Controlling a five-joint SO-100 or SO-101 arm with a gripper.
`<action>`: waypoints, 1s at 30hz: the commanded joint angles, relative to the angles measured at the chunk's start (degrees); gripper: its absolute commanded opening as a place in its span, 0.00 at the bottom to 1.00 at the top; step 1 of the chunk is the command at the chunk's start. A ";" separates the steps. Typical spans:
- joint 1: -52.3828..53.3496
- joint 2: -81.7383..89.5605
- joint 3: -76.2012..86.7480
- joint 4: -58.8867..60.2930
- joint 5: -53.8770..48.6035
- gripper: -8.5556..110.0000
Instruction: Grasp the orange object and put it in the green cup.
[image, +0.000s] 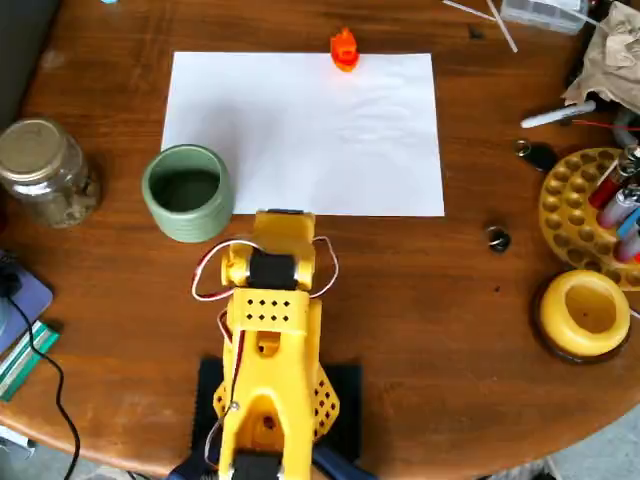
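Observation:
The orange object (343, 49) is a tiny knobby piece lying at the far edge of a white paper sheet (305, 135), a little right of its middle. The green cup (187, 192) stands upright and empty at the sheet's near-left corner. My yellow arm (270, 340) rises from the near table edge and is folded over itself. Its front end, with the gripper (284, 218), reaches the sheet's near edge, just right of the cup and far from the orange object. The fingers are hidden under the wrist.
A glass jar with a gold lid (42, 170) stands left of the cup. On the right are a yellow round holder (585, 312), a yellow rack with pens (590, 210), small metal bits (497, 238) and clutter at the far right corner.

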 joint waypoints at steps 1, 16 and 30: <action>1.93 0.26 -0.18 -10.99 17.75 0.07; 5.80 -40.25 -5.45 -70.66 61.26 0.07; 8.17 -86.31 -30.32 -95.98 71.02 0.07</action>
